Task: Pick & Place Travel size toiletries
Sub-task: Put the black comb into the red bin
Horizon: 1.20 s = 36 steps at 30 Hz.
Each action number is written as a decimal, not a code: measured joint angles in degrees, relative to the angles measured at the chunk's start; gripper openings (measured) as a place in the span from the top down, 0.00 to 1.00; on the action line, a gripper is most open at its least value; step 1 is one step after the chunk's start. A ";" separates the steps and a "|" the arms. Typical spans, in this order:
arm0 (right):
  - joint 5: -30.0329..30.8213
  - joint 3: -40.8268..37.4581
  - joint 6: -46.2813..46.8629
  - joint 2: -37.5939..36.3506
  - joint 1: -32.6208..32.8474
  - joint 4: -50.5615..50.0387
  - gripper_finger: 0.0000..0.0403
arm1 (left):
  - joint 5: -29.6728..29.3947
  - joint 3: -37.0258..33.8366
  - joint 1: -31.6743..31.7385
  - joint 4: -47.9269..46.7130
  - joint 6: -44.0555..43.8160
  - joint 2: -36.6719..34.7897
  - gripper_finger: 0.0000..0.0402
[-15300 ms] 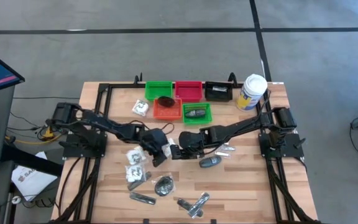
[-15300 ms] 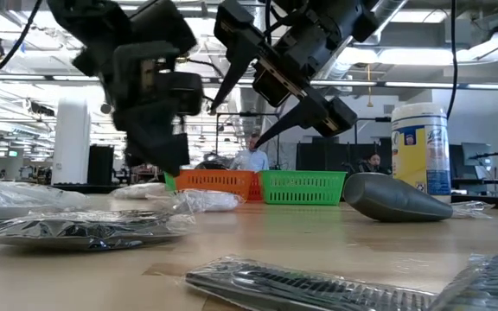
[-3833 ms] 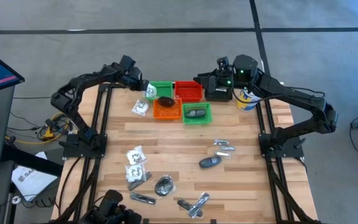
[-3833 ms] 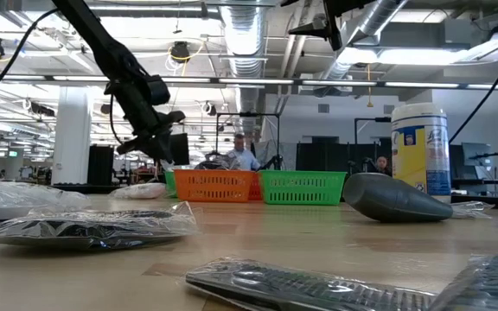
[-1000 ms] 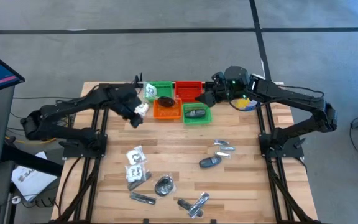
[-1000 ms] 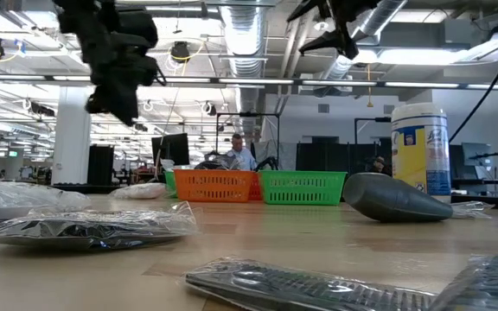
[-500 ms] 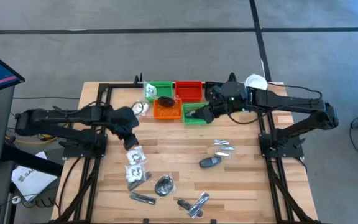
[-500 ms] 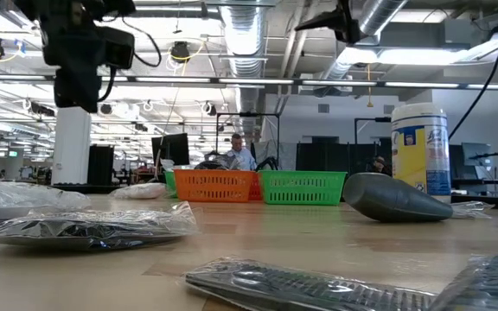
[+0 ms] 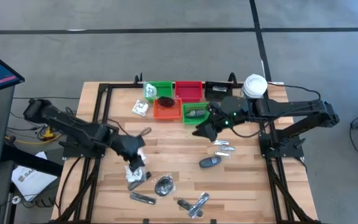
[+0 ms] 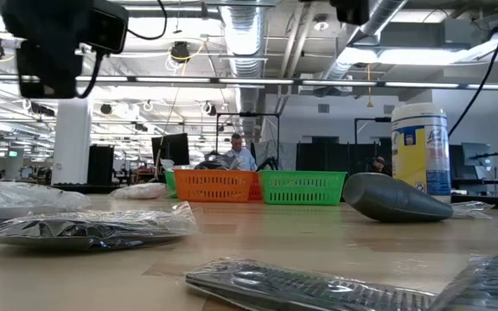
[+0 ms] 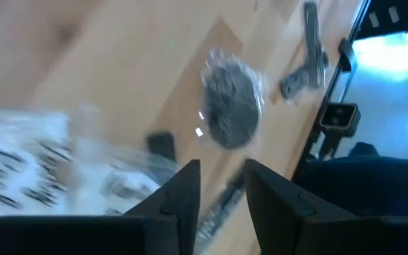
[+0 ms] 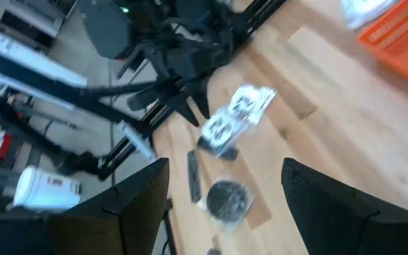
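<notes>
Toiletries lie on the near half of the table: clear packets with white contents (image 9: pixel 135 174), a black round piece in plastic (image 9: pixel 164 184), a dark grey oval (image 9: pixel 210 162), silvery sachets (image 9: pixel 224 147) and slim tubes (image 9: pixel 194 204). One more white packet (image 9: pixel 140 107) lies beside the orange tray. My left gripper (image 9: pixel 138 162) hovers over the clear packets, open by a narrow gap (image 11: pixel 222 184), and hides part of one. My right gripper (image 9: pixel 199 132) hangs wide open (image 12: pixel 225 166) above the table's middle, left of the silvery sachets. Neither touches anything.
Trays stand along the far edge: green (image 9: pixel 159 90), red (image 9: pixel 189 90), black (image 9: pixel 217 91), orange (image 9: pixel 167 109) and a second green (image 9: pixel 196 112), some with items inside. A tall white canister (image 9: pixel 253 87) stands at the far right. Bare wood lies between the two grippers.
My left gripper has swung from beside the orange tray toward the near edge and now hangs over the clear packets. My right gripper has come from above the far trays toward the near edge, to the table's middle. A white packet has moved into the far-left green tray.
</notes>
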 joint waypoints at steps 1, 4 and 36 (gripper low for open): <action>0.00 -0.02 0.00 0.00 0.94 -0.02 0.34 | -0.01 0.00 -1.41 0.78 -1.70 0.85 0.75; 0.00 -0.02 -0.04 0.00 3.73 -0.30 0.34 | 0.00 0.00 -5.28 4.47 -6.21 3.86 0.79; 5.09 -0.02 -1.05 0.02 15.64 -0.19 0.34 | 8.08 7.55 -19.30 16.19 -23.81 31.86 1.00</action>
